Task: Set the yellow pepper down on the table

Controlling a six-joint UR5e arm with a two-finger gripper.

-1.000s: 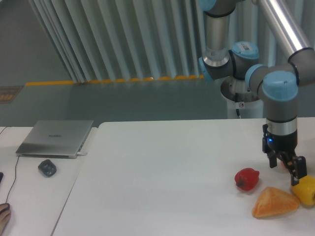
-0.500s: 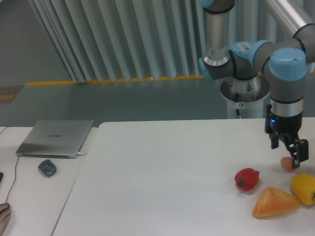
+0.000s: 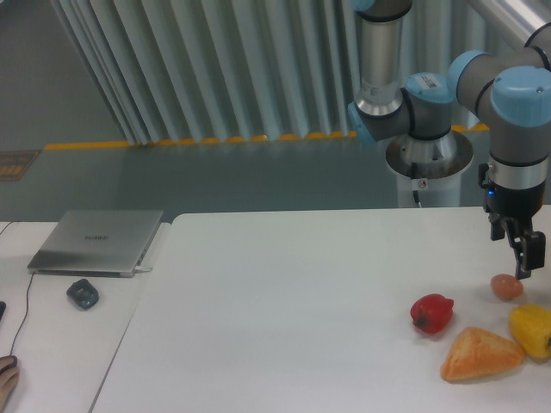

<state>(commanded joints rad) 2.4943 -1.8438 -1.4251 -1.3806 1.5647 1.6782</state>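
The yellow pepper [image 3: 532, 330] rests on the white table [image 3: 284, 310] near its right edge, beside the orange-tan bread piece [image 3: 481, 354]. My gripper [image 3: 516, 254] hangs above the table, up and slightly left of the pepper, well clear of it. Its fingers point down, stand apart and hold nothing.
A red pepper [image 3: 432, 312] lies left of the bread piece. A small orange-pink round item [image 3: 506, 286] sits just below the gripper. On the adjoining desk at left are a closed laptop [image 3: 97, 241] and a mouse [image 3: 83, 293]. The robot base [image 3: 428, 163] stands behind the table.
The gripper has risen from beside the yellow pepper and moved up and right, away from it. The pepper stays on the table. The small orange-pink item is now uncovered.
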